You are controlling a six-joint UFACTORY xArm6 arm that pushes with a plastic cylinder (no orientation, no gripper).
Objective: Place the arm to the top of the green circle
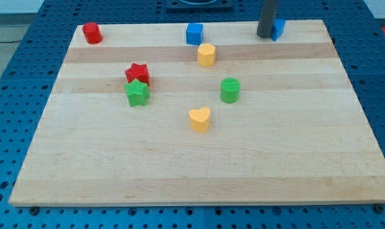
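Tip (266,35) parked up at the far edge of the pale wooden table (180,172), right-hand side, touching a small blue block (279,28). No claw on this rig, so nothing to report there. Green cylinder-shaped circle block (230,90) mid-table, right of centre, apart from the yellow hexagon-ish block (206,55). Gap above it probably the target spot.

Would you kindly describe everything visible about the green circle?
The green circle is a short, matte, plastic-looking cylinder, standing upright on the wooden board, right of centre. Nothing touches it: the yellow heart lies apart toward the view's lower left, and my tip is far off near the top edge.
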